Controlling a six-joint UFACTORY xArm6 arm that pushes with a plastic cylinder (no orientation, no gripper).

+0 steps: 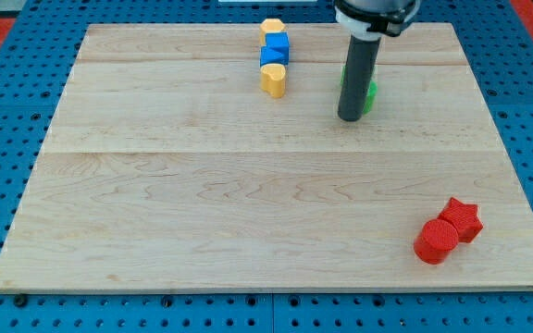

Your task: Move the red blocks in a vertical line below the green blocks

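Note:
Two red blocks lie at the view's bottom right: a red cylinder (435, 241) and a red star (462, 219), touching each other. Green blocks (369, 93) stand near the view's top, right of centre, mostly hidden behind the dark rod. My tip (349, 118) rests on the board just at the lower left of the green blocks, far above and to the left of the red blocks.
A column of blocks stands at the view's top centre: a yellow block (270, 28), a blue cube (277, 44), a blue block (272, 56) and a yellow block (273, 80). The wooden board (202, 203) lies on a blue pegboard.

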